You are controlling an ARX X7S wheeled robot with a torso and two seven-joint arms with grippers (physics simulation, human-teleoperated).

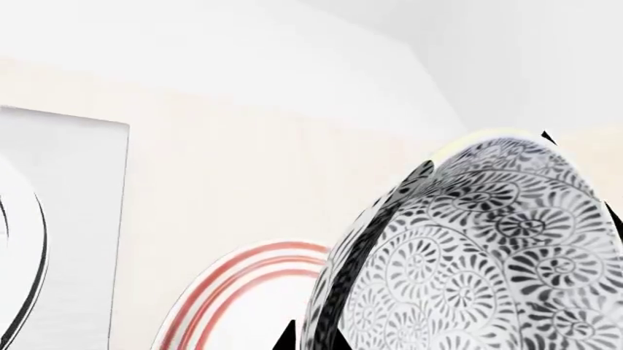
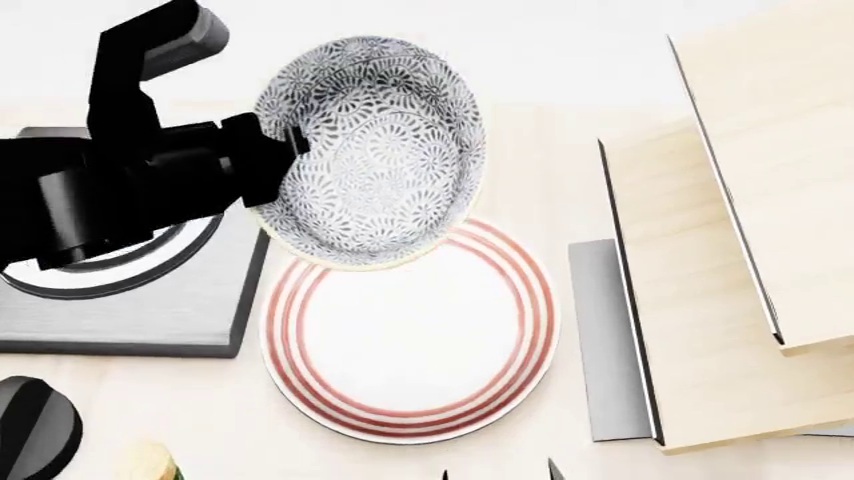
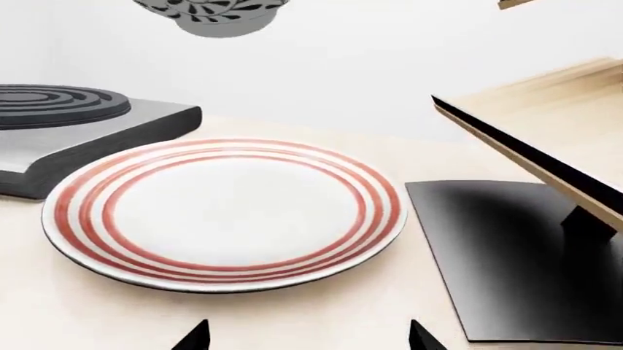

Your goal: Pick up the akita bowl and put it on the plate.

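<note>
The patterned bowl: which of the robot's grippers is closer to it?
The left gripper: it holds the akita bowl by its rim, lifted above the table. The right gripper is low, on the near side of the plate.

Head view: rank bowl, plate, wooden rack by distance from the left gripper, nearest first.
1. akita bowl: gripped at its rim by the left gripper, held in the air.
2. plate: on the table, below and right of the bowl.
3. wooden rack: far right of the table.

The akita bowl [image 2: 371, 150], deep, white with dense grey-black floral pattern, is tilted and raised clear above the far edge of the plate [image 2: 410, 330], a flat red-ringed white disc lying on the desk.
</note>
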